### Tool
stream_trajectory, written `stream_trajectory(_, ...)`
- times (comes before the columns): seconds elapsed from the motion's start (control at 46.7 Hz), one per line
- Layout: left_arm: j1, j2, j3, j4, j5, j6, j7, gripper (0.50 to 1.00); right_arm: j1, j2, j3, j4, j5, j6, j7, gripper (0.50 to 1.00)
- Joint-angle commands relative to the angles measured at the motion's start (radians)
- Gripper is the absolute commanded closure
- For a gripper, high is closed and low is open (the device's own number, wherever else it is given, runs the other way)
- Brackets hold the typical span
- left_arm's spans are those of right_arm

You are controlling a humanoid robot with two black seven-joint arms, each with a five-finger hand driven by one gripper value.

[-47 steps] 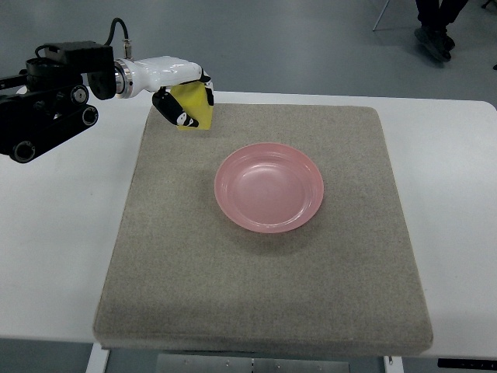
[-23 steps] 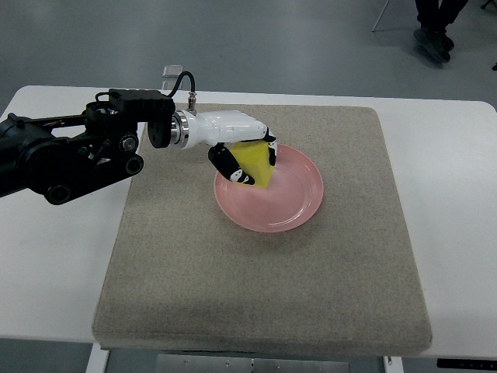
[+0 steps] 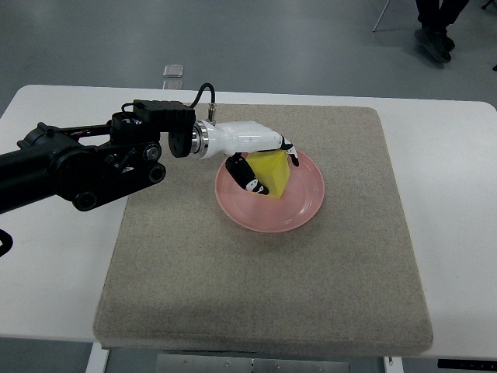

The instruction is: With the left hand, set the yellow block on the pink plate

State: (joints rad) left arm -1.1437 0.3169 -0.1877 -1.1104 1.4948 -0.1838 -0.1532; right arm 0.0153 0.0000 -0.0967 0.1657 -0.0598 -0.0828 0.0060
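One arm is at work: my left hand (image 3: 260,159), white with dark fingers, reaches in from the left edge to the centre of the frame, its fingers clamped on the yellow block (image 3: 272,174). I can read no brand, label or writing on any surface. The block sits tilted over the far half of the pink plate (image 3: 307,203), low in the dish (whether it touches the bottom I cannot tell). The plate rests on the grey mat (image 3: 256,287) covering the white table (image 3: 450,202). Against the frame half a second earlier, hand and block have shifted rightward and further over the plate; the plate itself has not moved.
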Motion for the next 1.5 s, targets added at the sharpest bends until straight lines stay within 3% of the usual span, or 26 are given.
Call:
stream_trajectory(0.0,0.001,-0.001,0.022,0.001,-0.001,0.000,0.000,0.624,0.000,0.000,0.000,0.000,0.000,0.000,0.000,0.576)
stream_trajectory(0.064,-0.001,-0.001,0.042,0.001,-0.002,0.001,0.001,0.604,0.000,0.000,0.000,0.000,0.000,0.000,0.000,0.576)
stream_trajectory(0.128,0.001,0.001,0.042,0.001,-0.005,0.001,0.001,0.536,0.000,0.000,0.000,0.000,0.000,0.000,0.000,0.576)
stream_trajectory(0.193,0.002,0.005,0.034,0.000,-0.025,0.003,0.001,0.508,0.000,0.000,0.000,0.000,0.000,0.000,0.000,0.576)
stream_trajectory(0.514,0.018,0.014,-0.101,0.021,-0.278,0.021,0.003,0.508,0.000,0.000,0.000,0.000,0.000,0.000,0.000,0.576)
stream_trajectory(0.813,0.016,0.097,-0.207,0.041,-0.611,-0.008,0.009,0.508,0.000,0.000,0.000,0.000,0.000,0.000,0.000,0.576)
stream_trajectory(0.963,0.004,0.152,-0.214,0.125,-0.862,-0.065,0.012,0.508,0.000,0.000,0.000,0.000,0.000,0.000,0.000,0.576)
stream_trajectory(1.07,0.002,0.177,-0.249,0.219,-1.083,-0.167,0.024,0.508,0.000,0.000,0.000,0.000,0.000,0.000,0.000,0.576)
stream_trajectory(1.22,0.008,0.212,-0.297,0.303,-1.320,-0.281,0.109,0.508,0.000,0.000,0.000,0.000,0.000,0.000,0.000,0.576)
stream_trajectory(1.391,0.022,0.237,-0.325,0.363,-1.554,-0.315,0.279,0.506,0.000,0.000,0.000,0.000,0.000,0.000,0.000,0.576)
stream_trajectory(1.477,0.044,0.238,-0.328,0.370,-1.622,-0.324,0.319,0.506,0.000,0.000,0.000,0.000,0.000,0.000,0.000,0.576)
